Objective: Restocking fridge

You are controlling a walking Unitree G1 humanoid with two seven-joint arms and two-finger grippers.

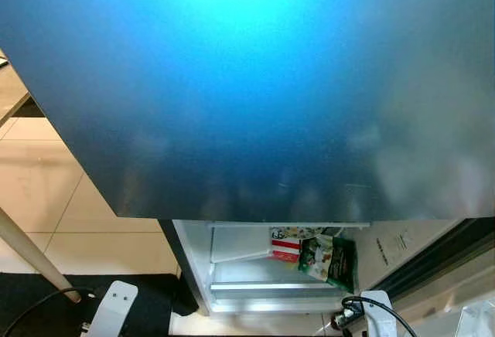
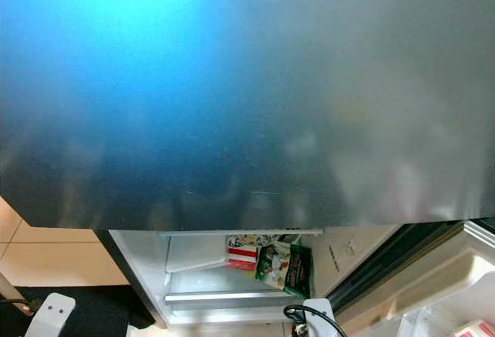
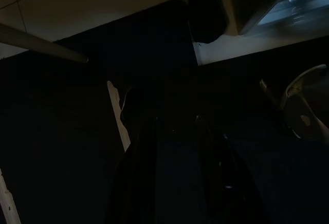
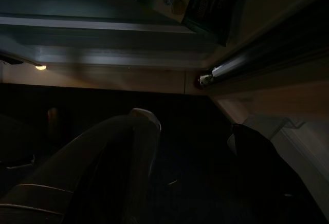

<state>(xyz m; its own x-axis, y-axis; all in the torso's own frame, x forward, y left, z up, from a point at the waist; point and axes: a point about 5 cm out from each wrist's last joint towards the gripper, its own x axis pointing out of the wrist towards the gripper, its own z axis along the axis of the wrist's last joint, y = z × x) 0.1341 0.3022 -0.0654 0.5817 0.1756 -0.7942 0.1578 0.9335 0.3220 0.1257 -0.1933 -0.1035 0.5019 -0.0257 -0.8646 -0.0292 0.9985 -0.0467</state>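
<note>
While my head tips down toward the fridge (image 1: 255, 90), its closed upper door spreads across most of what I see, a broad brushed-metal face glowing blue at about eleven o'clock and fading to grey toward three. Below its lower edge, around six o'clock, the bottom compartment (image 1: 255, 275) stands open, white-walled, with a pale shelf lip running across its front. Inside, toward the right, a red-and-white packet (image 1: 285, 246) stands next to a dark green bag (image 1: 331, 261) that leans tilted against the right wall (the two look to be touching, though I cannot be sure). At four o'clock the open lower door (image 2: 433, 275) swings out with its pale bins, and something red and white (image 2: 479, 328) sits in the corner of one. Beige floor tiles (image 1: 46, 190) show at nine o'clock, a black mat (image 1: 46, 291) lies at seven, and a pale slanted leg (image 1: 31, 256) crosses them. My left arm (image 1: 112, 306) hangs low at seven o'clock; its left gripper (image 3: 177, 172) hovers over the dark mat, fingers spread with a gap between them, pinching nothing. My right arm (image 1: 377, 310) sits at five o'clock, and the right gripper (image 4: 198, 157) points at the compartment's lower front edge, its fingers wide apart and empty.
</note>
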